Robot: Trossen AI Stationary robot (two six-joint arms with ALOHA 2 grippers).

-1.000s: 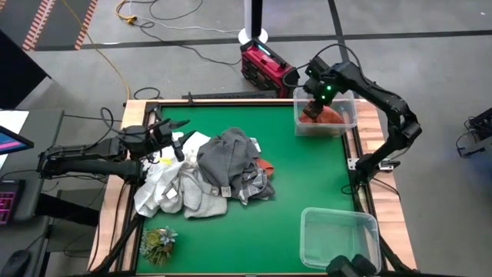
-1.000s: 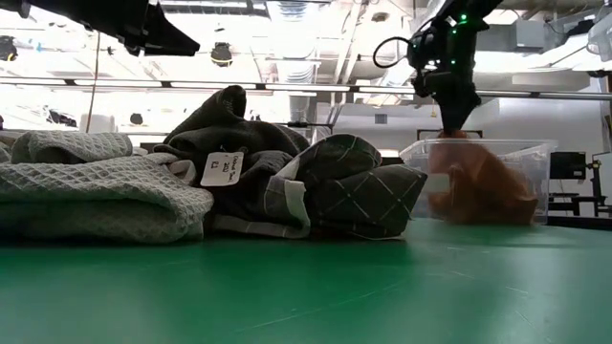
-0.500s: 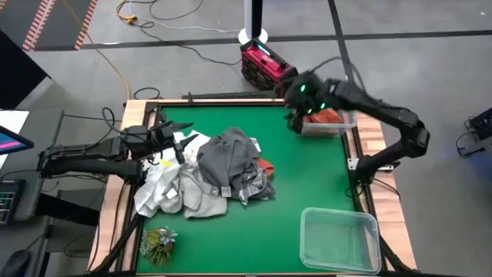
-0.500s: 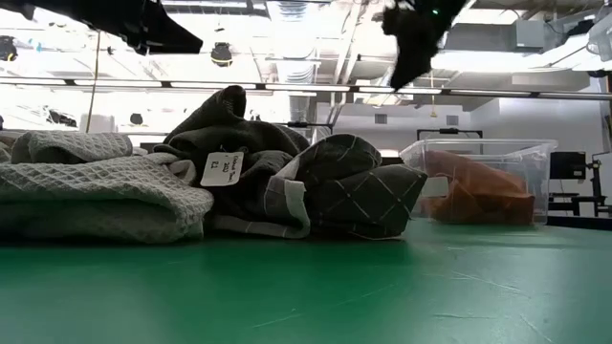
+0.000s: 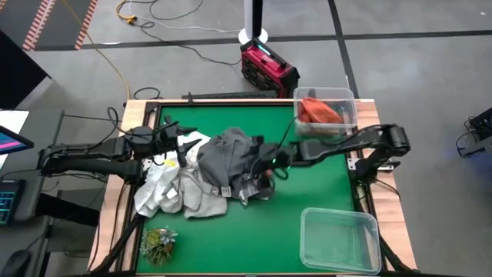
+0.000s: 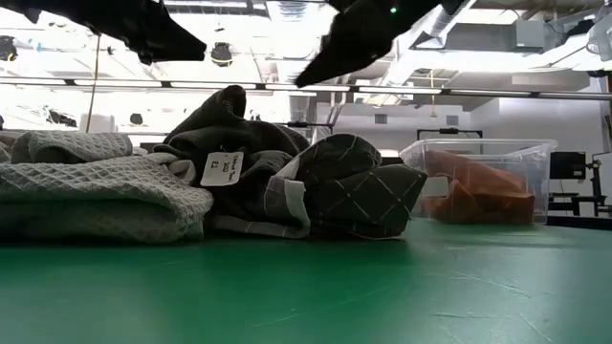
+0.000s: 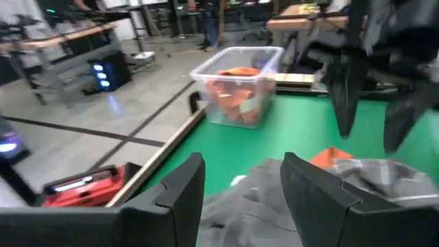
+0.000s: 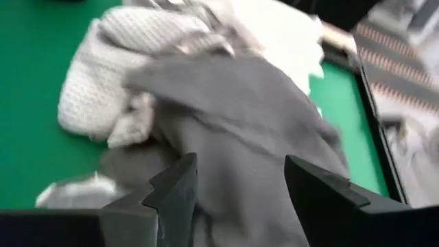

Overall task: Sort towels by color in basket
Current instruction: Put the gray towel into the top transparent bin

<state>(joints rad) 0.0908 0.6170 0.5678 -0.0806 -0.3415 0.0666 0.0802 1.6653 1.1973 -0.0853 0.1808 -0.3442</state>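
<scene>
Towels (image 5: pixel 204 181) looked soft and floppy, best pinched at a raised grey fold just below the right gripper's (image 5: pixel 267 163) spread, empty fingers (image 8: pixel 171 192), while the left gripper (image 5: pixel 178 144) was parked open too.

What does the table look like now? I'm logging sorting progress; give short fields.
far bin: holds the rust-orange towel
near bin: no towel seen
towel pile: grey, checked and white, table centre-left
right gripper: open, over pile, holding nothing
left gripper: open, at pile's left edge

two dark jointed arms, matte black angular fingers (image 7: pixel 312 199); a green light, seemingly, glows on the right wrist (image 5: pixel 270 161).
</scene>
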